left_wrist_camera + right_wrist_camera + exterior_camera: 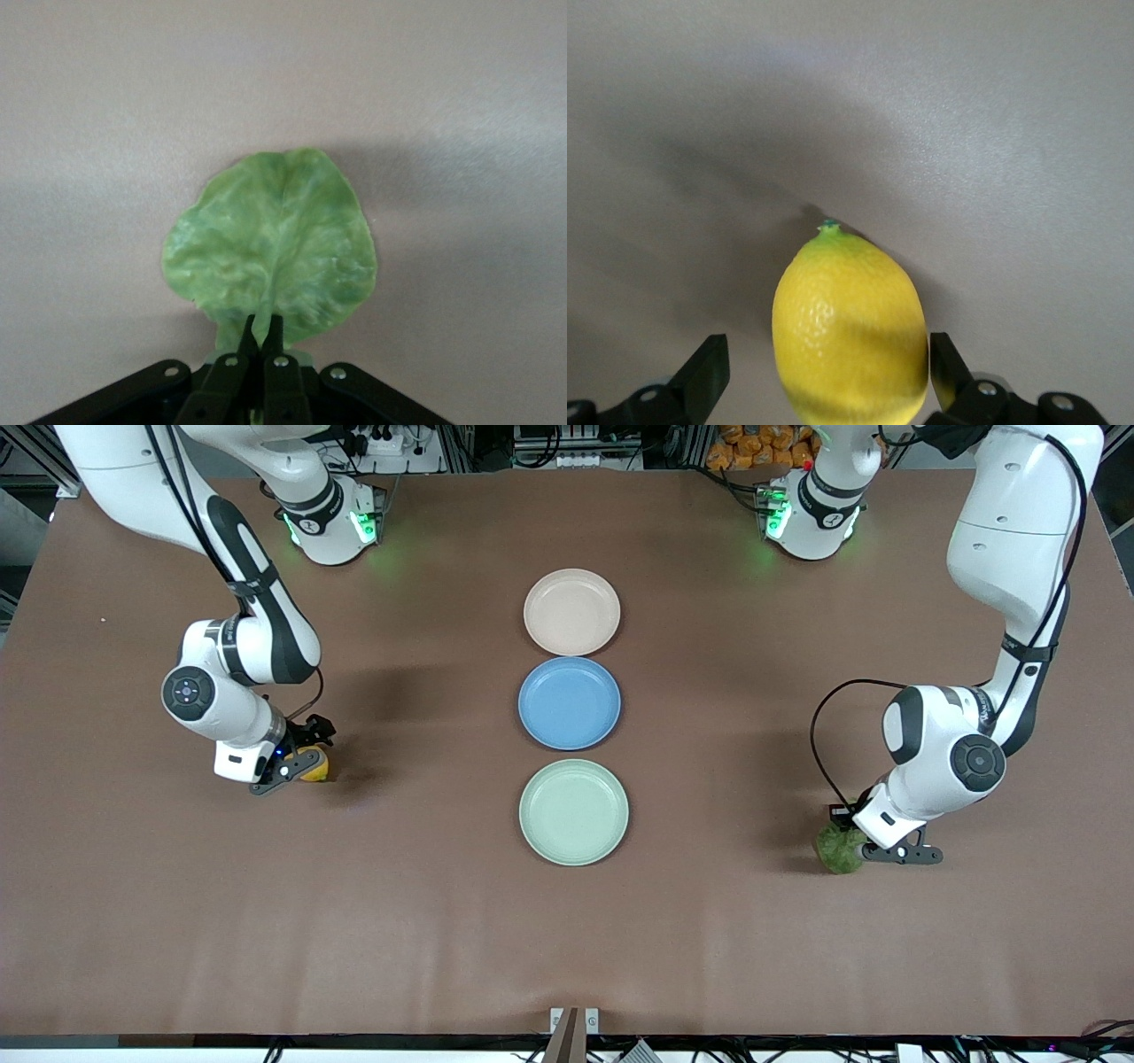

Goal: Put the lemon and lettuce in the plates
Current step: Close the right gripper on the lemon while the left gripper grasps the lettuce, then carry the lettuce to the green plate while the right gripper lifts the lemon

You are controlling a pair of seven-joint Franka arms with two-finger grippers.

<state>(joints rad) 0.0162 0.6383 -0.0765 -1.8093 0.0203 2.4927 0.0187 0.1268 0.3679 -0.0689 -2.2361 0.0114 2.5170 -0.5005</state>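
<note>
The small oval bright-yellow lemon [849, 326] lies on the brown counter [567, 939] at the right arm's end between the spread fingers of the released right claw [824, 376], while the left claw [263, 332] is clenched on the wrinkly green lettuce leaf's [273, 250] stem at the left arm's end, three round plates [573, 811] lined up between them.

Count: three plates, one lemon, one lettuce leaf, two claws.

The three plates are one beige-pink plate [571, 611], one blue plate [569, 702] and one mint-green plate [573, 811], all well apart from either claw. One lemon [315, 766] sits between the fingers of the right claw [297, 766]; one lettuce [839, 849] is pinched at its stem by the left claw [858, 841]. One tabletop [354, 921] carries all.
</note>
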